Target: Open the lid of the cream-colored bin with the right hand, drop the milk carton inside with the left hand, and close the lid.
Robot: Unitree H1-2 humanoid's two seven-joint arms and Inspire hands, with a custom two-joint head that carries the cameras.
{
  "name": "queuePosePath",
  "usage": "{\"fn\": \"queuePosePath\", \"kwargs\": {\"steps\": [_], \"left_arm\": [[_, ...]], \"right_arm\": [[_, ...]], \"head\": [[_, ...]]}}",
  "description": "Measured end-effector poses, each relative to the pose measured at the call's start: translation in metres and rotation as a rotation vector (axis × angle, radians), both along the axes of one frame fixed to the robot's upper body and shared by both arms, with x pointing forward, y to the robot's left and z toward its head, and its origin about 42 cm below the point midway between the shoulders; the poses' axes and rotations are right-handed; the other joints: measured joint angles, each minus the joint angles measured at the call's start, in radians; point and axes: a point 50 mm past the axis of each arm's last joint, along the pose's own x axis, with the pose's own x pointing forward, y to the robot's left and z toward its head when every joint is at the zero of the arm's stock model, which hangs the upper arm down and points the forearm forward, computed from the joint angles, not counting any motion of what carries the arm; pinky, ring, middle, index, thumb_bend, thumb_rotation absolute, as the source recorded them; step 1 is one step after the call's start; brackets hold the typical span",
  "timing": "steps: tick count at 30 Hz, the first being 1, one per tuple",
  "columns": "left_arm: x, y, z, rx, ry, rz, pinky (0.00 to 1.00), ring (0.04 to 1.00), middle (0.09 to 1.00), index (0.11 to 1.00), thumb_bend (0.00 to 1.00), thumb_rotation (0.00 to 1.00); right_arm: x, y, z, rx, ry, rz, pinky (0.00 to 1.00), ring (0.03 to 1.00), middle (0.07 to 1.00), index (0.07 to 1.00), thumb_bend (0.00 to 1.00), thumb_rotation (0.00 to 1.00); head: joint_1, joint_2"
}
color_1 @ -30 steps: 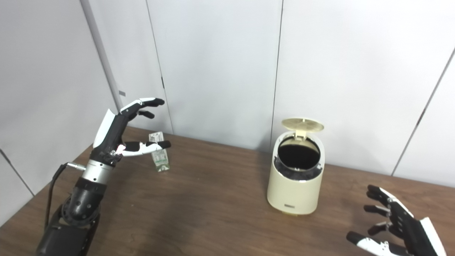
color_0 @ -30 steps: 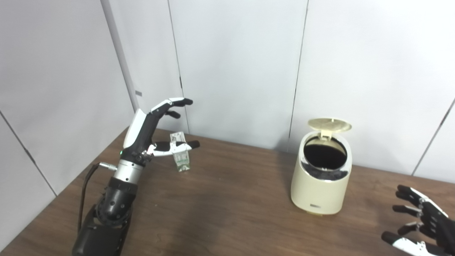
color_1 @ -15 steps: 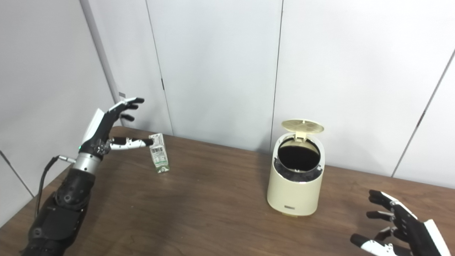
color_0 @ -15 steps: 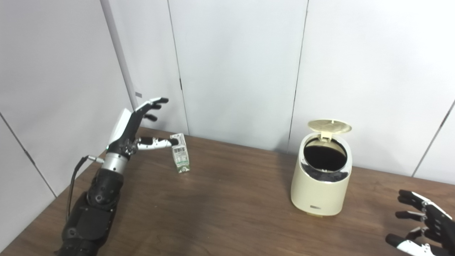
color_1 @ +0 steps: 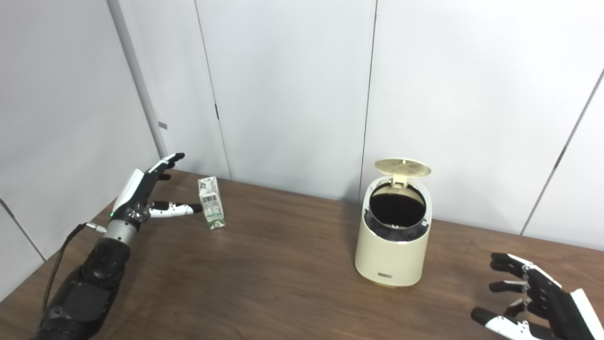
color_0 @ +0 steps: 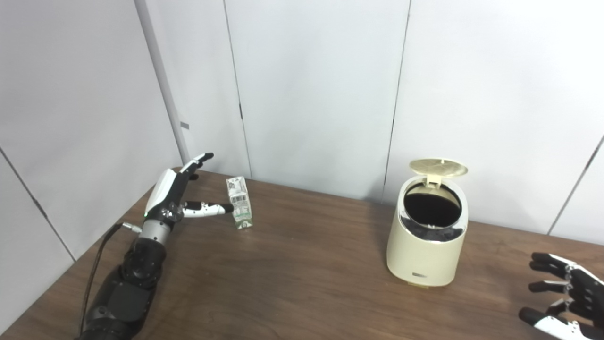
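Two hands come into our view from the bottom edge, and both hold nothing. Our left hand (color_0: 175, 198) reaches out over the far left part of the wooden table (color_0: 302, 278), its fingers (color_0: 196, 163) spread and pointing up and away while the thumb (color_0: 210, 209) stretches sideways toward the milk carton (color_0: 239, 202). We see the thumb tip right at the carton's left side, but we cannot tell whether it touches; the other fingers stand clear of the carton, above and behind it. We see the carton standing upright on the table near the back edge, just to the right of that hand, with green and white print on its faces, and well apart from the bin. Our cream-colored bin (color_0: 427, 255) stands right of centre on the table, with its lid (color_0: 438, 167) flipped up on the hinge at the back, so that the dark inside lies open beneath a shiny rim. We see a small dark label low on the bin's front. Our right hand (color_1: 538, 304) hovers low at the bottom right corner, well to the right of the bin and nearer to us, its fingers apart and slightly curled, pointing left, with nothing between them. Behind the table we see pale grey wall panels (color_0: 311, 85) with dark vertical seams.
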Motion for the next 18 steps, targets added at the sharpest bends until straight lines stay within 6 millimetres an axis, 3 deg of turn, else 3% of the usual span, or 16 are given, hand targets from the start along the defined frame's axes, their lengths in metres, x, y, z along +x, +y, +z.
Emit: {"fn": "queuePosePath", "kwargs": {"steps": [4,9,13,18], "left_arm": [[0.001,0.002,-0.011,-0.047,0.033,0.026,0.90,0.935,0.934,0.954,1.00,0.27],[0.004,-0.005,-0.029,-0.129,0.026,0.041,0.87,0.876,0.901,0.922,1.00,0.27],[0.007,-0.008,-0.044,-0.198,0.025,0.057,0.78,0.848,0.868,0.883,1.00,0.25],[0.012,-0.015,-0.045,-0.294,-0.022,0.052,0.70,0.756,0.789,0.817,1.00,0.19]], "right_arm": [[-0.001,-0.002,0.000,-0.001,0.009,-0.003,0.30,0.595,0.748,0.729,1.00,0.49],[-0.004,-0.006,0.007,-0.004,0.011,0.000,0.29,0.569,0.730,0.706,1.00,0.51],[-0.004,-0.009,0.007,-0.011,0.019,-0.007,0.28,0.556,0.718,0.696,1.00,0.53],[-0.006,-0.010,0.005,-0.012,0.025,-0.009,0.28,0.553,0.710,0.692,1.00,0.51]], "head": [[0.000,0.002],[-0.003,0.005],[-0.005,0.005],[-0.005,0.009]]}}
